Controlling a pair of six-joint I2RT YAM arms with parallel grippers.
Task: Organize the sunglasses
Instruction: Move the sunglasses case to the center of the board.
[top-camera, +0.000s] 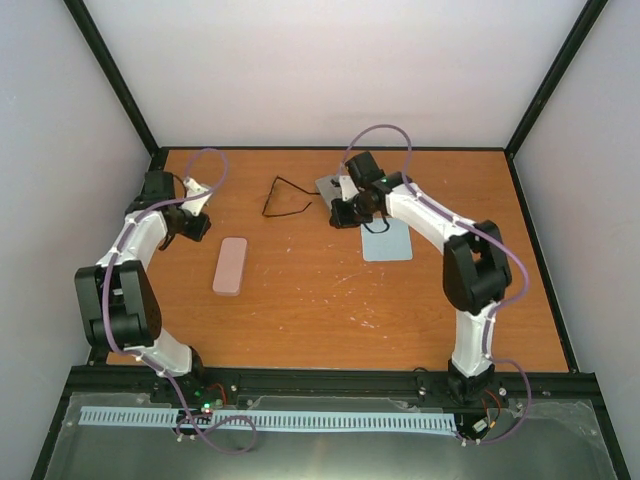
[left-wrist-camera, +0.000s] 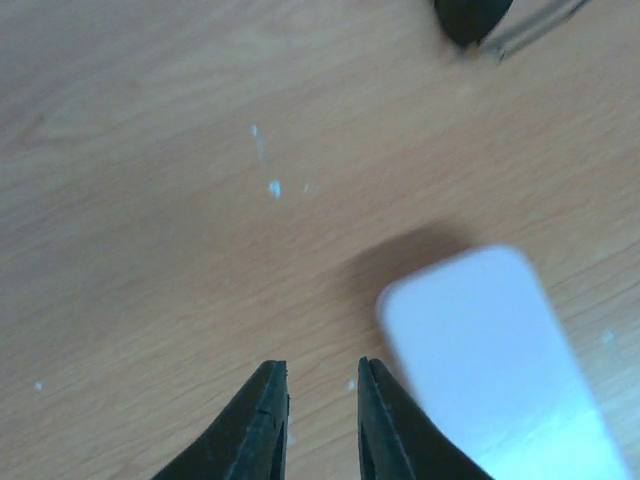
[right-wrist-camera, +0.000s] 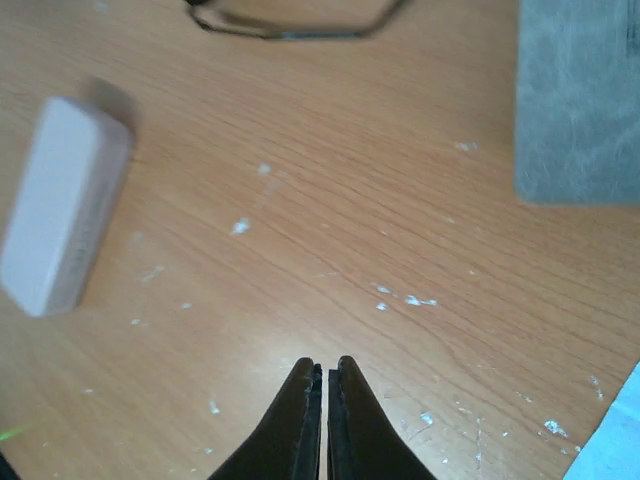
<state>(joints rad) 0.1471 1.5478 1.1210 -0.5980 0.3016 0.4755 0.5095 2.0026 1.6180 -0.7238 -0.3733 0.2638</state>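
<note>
since neither arm has anything in its grip, your sunglasses (right-wrist-camera: 300, 35) lie loose on the table (top-camera: 330, 310), at about 11 o'clock from its middle in the overhead view. the right gripper (right-wrist-camera: 325, 400) hangs just at 3 o'clock of them with its fingers pressed together, likely lining up on the frame before parting. the left gripper (left-wrist-camera: 322, 405) sits out at 9 o'clock, fingers a narrow gap apart with nothing between them. the pink case (top-camera: 230, 265) lies just at its 4 o'clock, so i'd guess it is placed to handle that case. you can count one pair of sunglasses, one pink case, one grey case (right-wrist-camera: 580, 100) at 12 o'clock, one light-blue cloth (top-camera: 387, 242) at 2 o'clock, and two grippers. both cases lie apart from the glasses, so storing looks not yet begun.
</note>
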